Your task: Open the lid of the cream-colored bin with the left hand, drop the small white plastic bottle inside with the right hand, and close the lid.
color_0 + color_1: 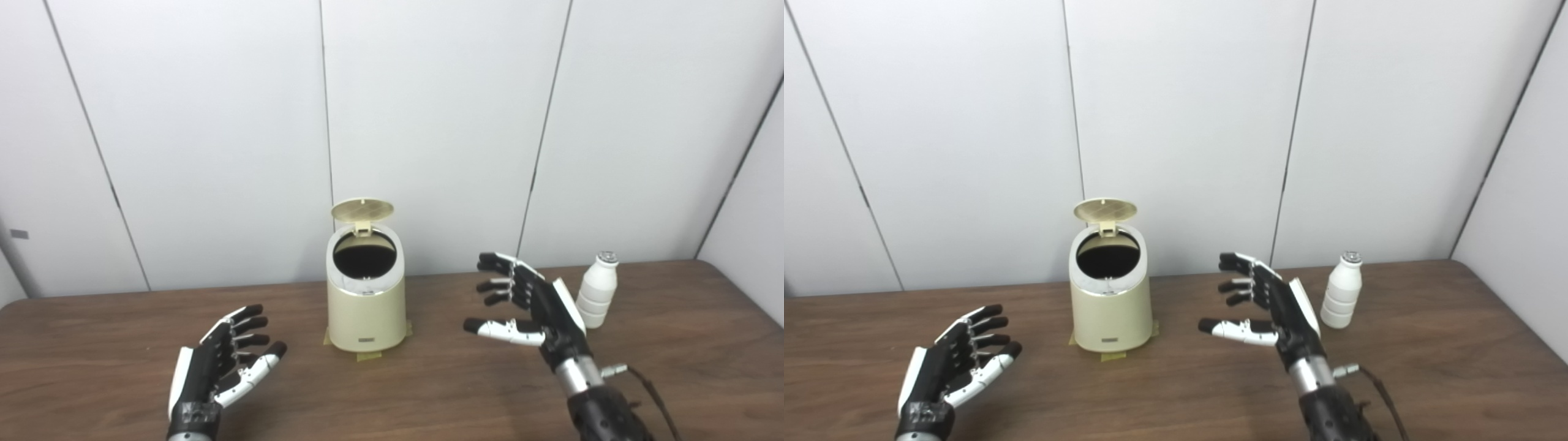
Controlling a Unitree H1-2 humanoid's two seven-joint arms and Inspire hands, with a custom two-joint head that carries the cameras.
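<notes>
The cream-colored bin (367, 312) stands upright at the middle of the wooden table (429, 398). Its round lid (362, 210) is flipped up at the back, and the dark opening (364, 253) shows. The small white plastic bottle (597, 292) stands upright on the table at the right, apart from the bin. My right hand (527, 303) hovers open between bin and bottle, just left of the bottle, holding nothing. My left hand (223, 364) is open and empty, low over the table to the bin's left.
Yellow tape (369, 354) marks the table under the bin's base. White wall panels (429, 122) stand close behind the table's far edge. A cable (655, 392) runs along my right forearm.
</notes>
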